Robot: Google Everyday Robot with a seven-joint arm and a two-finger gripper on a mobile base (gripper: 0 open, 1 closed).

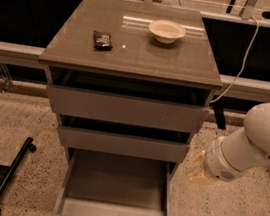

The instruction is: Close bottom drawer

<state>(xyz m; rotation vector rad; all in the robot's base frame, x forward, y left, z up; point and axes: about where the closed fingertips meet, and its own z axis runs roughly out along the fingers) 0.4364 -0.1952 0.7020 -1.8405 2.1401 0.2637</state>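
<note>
Bottom drawer (115, 188) stood fully out, long axis toward camera. Gripper (197, 169) hung just R of its side wall; drawer front lay nearer camera, leftward. Gripper state: can't tell.

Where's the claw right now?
In the camera view, the claw hangs right of the cabinet, beside the right wall of the open bottom drawer.

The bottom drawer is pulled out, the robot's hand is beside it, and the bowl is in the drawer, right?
No. The camera view shows the bowl on the cabinet top, not in the bottom drawer. The drawer is pulled out, and the gripper is beside it.
</note>
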